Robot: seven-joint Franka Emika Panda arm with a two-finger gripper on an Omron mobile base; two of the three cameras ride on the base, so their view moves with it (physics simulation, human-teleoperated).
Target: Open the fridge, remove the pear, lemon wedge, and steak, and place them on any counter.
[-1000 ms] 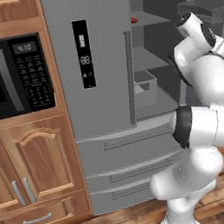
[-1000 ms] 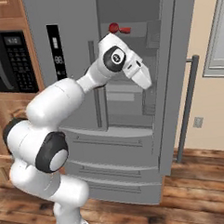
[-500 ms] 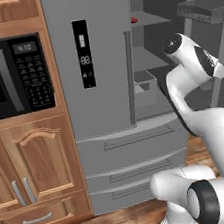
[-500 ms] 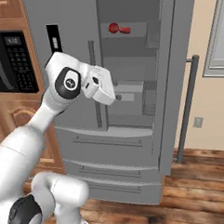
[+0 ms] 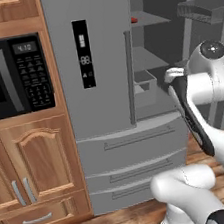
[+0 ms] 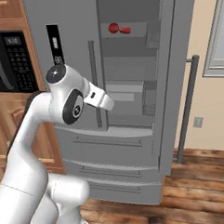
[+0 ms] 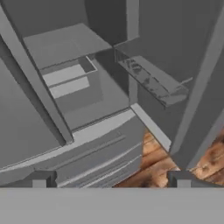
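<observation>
Fridge stands with its right door swung wide, the steak lying on an upper shelf inside, so my gripper hangs low, spread wide and empty, ready to reach up.

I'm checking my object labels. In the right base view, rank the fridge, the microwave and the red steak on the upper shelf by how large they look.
1. fridge, largest by far.
2. microwave, cut off at the left edge.
3. steak, tiny and deep inside, so distance shrinks it further.

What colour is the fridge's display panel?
Black, with pale readouts, on the grey fridge; the display panel shows best in the left base view.
</observation>
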